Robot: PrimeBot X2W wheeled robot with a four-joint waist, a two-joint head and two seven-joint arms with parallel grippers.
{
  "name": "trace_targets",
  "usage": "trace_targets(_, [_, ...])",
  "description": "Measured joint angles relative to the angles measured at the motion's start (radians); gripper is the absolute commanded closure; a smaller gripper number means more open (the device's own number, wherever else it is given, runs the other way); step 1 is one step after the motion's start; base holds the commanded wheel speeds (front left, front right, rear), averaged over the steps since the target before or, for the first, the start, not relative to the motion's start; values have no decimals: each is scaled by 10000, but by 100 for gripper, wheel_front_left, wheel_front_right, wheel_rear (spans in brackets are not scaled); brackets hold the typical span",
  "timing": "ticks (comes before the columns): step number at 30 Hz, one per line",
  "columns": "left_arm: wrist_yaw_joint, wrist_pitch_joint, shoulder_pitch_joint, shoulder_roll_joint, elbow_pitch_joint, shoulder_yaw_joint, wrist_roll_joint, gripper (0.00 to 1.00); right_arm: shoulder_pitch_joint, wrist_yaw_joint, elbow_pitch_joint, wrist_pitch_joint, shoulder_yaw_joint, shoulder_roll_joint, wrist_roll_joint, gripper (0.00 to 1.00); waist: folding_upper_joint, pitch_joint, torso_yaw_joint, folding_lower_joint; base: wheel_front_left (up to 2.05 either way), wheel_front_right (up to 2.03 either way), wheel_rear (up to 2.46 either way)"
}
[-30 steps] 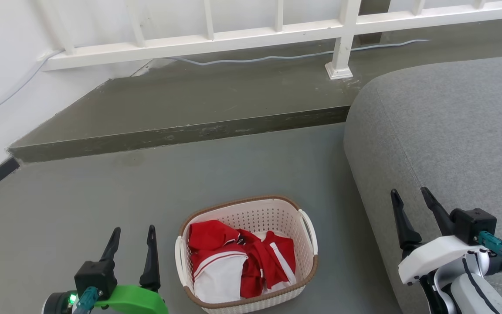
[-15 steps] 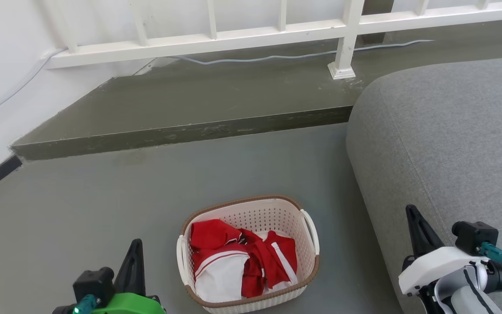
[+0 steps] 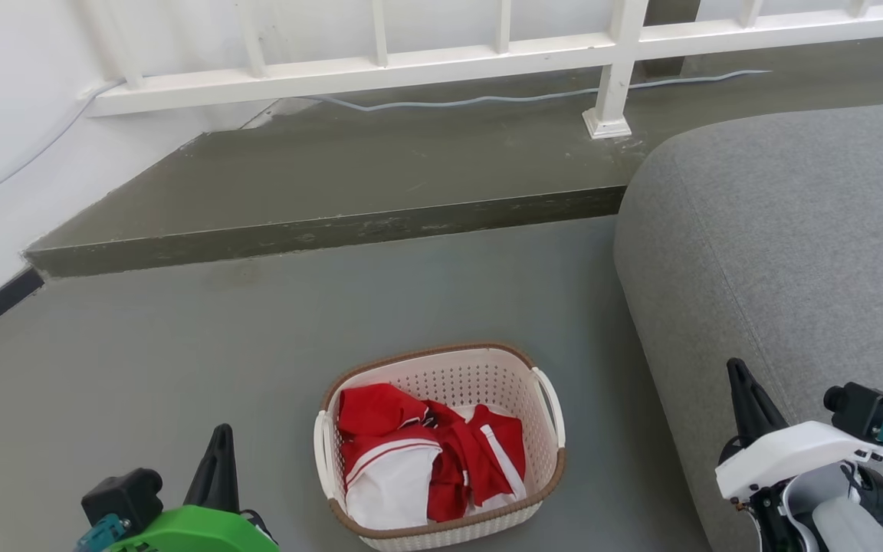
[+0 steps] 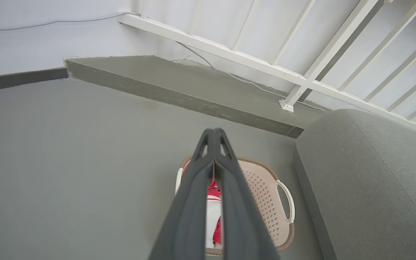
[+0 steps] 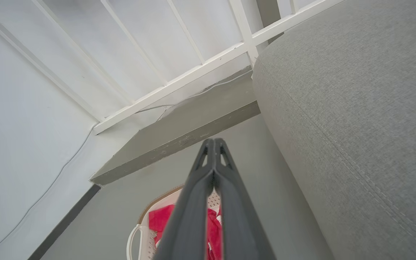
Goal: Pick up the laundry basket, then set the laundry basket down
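The laundry basket (image 3: 533, 418) stands on the grey floor, cream-white and perforated with a brown rim and white loop handles, holding red and white clothes (image 3: 426, 460). My left gripper (image 3: 219, 452) is low at its left, fingers shut together, apart from the basket. In the left wrist view that gripper (image 4: 214, 131) is shut with nothing in it, the basket (image 4: 265, 195) below. My right gripper (image 3: 739, 376) is over the sofa's edge to the basket's right. It (image 5: 212, 141) is shut and empty too, with the basket (image 5: 135, 234) seen beneath.
A grey sofa (image 3: 794, 253) fills the right side, close to the basket. Behind lies a raised step (image 3: 334, 234) with a white railing (image 3: 610, 69) and a cable (image 3: 449, 100). A white wall (image 3: 4, 138) runs along the left.
Both grippers went from open to shut and sank toward the bottom edge. The view has drifted slightly. The basket has stayed in place.
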Motion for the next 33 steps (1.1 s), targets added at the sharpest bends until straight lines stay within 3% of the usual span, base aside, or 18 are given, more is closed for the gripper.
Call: trace_targets(33, [-713,1076,-364,0,293,1024,-4351,100,-240,548,-77,1181,-1375,479,3996,100,0,54,222,0,0,0,0])
